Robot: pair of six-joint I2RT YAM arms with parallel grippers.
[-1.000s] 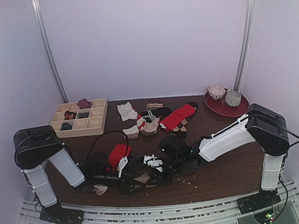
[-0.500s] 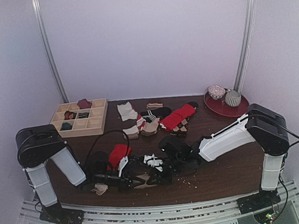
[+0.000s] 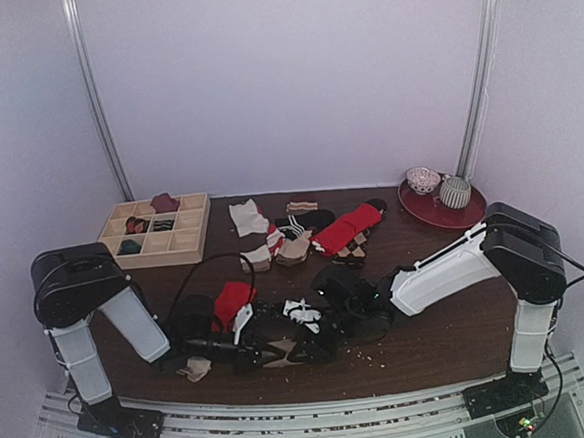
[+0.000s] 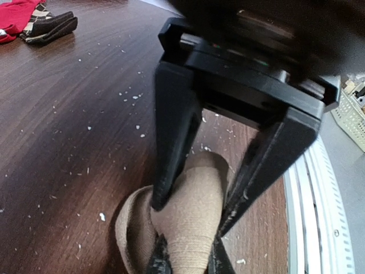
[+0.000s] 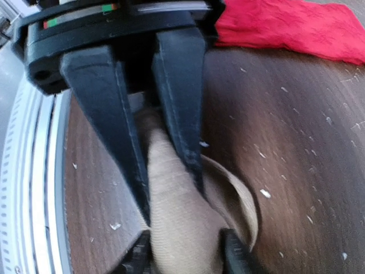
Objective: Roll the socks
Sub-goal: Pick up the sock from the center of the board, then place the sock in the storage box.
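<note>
left fingers (image 4: 174,131): pinching tan sock (image 4: 191,228) | right fingers (image 5: 108,114): around tan sock too, grip can't tell tbh | red sock (image 3: 233,301): 11 o'clock of it

The table (image 4: 68,114) is dark wood with a faint sheen, its grain dusted with pale lint. The tan sock (image 4: 191,228) is matt, ribbed knit cloth, and the red sock (image 5: 285,25) is soft, matt cloth. The left gripper (image 4: 188,260) has smooth, matt black plastic fingers (image 4: 171,131). Along the table's near edge, the rail (image 4: 319,217) looks like pale, ridged metal.
</note>
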